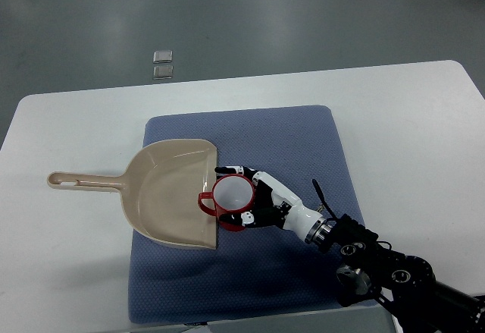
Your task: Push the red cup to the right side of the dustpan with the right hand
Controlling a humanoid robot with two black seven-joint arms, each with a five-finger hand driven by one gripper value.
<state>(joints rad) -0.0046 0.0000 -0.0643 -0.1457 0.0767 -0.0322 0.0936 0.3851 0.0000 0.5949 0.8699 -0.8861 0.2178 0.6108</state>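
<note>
Red and glossy, the small plastic cup with a white inside stands upright on a blue-grey padded mat, its open mouth facing up and its loop handle pointing left. That handle touches or just overlaps the straight open lip of a beige plastic dustpan, so the cup sits at the dustpan's right edge, roughly midway along the lip. The dustpan lies flat with its scoop on the left half of the mat and its long slotted handle reaching left, past the mat's left edge and onto the white desk.

Black-and-white, the robot's right hand comes in from the desk's near right corner on a dark jointed arm. Its fingers are wrapped about the cup: one black-tipped finger lies along the cup's far side and others curl under its near side by the red rim, so the hand is clasping the cup from the right. The palm sits just to the right of the cup, touching it.

The mat covers the middle of the desk and reaches its near edge. Beyond the desk's far edge, on the grey floor, two small pale square plates lie one behind the other.
</note>
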